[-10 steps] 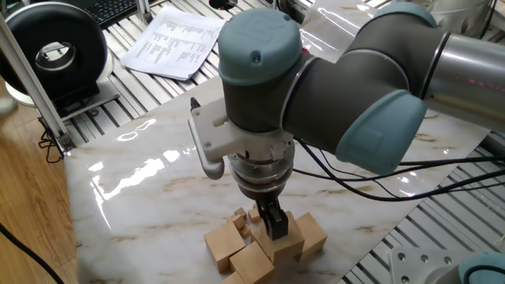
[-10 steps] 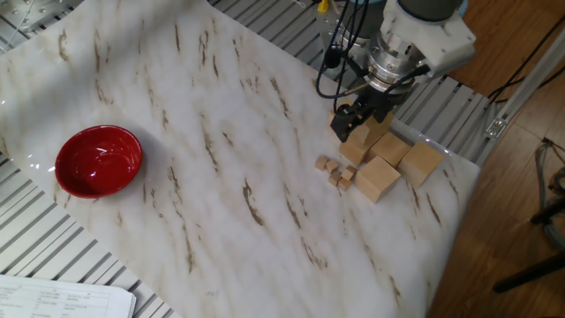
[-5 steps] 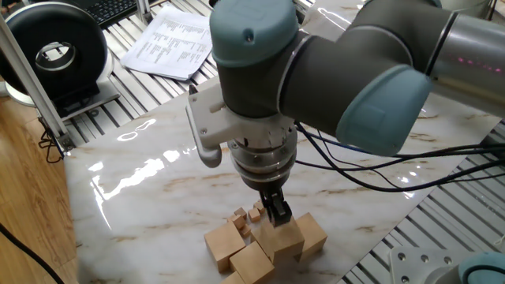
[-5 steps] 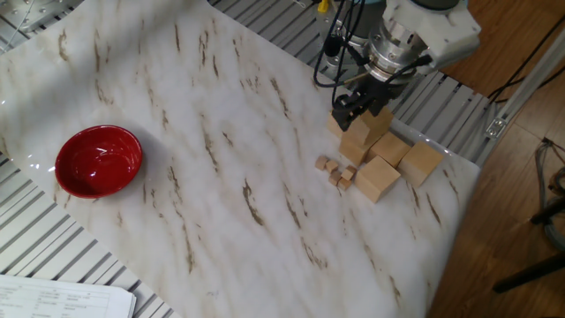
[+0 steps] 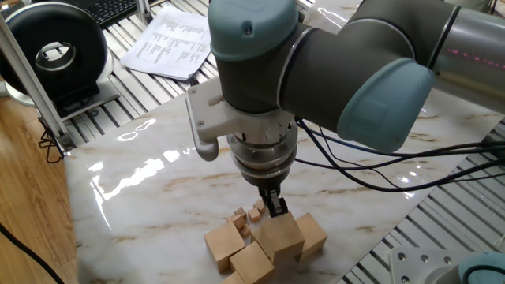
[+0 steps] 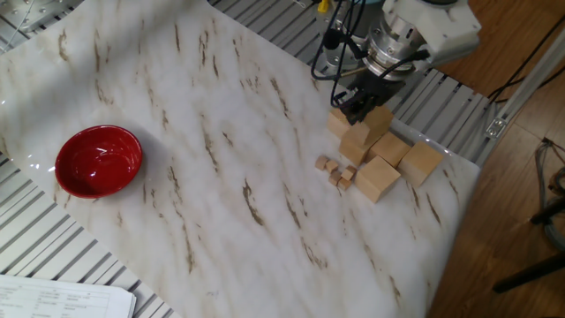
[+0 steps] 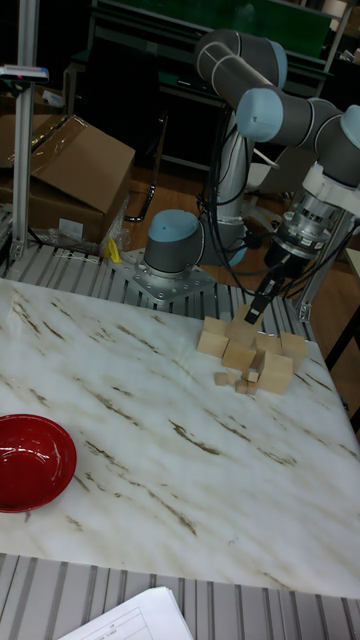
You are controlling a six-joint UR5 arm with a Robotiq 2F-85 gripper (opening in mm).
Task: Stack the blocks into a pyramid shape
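Blocks (image 6: 378, 178) of plain light wood are gathered at the table's (image 6: 221, 159) far corner, at about 2 o'clock from the red bowl (image 6: 98, 160) in the other fixed view. Most of them are seen lying flat and close together, and one block (image 6: 380, 119) is seen sitting higher, on top of the others. A few tiny cubes (image 6: 335, 170) lie just beside the group, at its 9 o'clock side.

The gripper (image 6: 364, 103) hangs right over the raised block, at its 11 o'clock edge. In one fixed view the gripper (image 5: 274, 207) is seen just at the top of that block (image 5: 278, 234). Whether the jaws are apart or together cannot be told, because they are small and dark in every view.

Such blocks are judged to be hard, light and not easy to break. Their sides look smooth, so a little slipping may be expected. A block is best held on two flat sides that face each other, near the middle, so it stays level. Corners are better left alone. A block should be set down softly, because a stack like this is easily pushed out of line.
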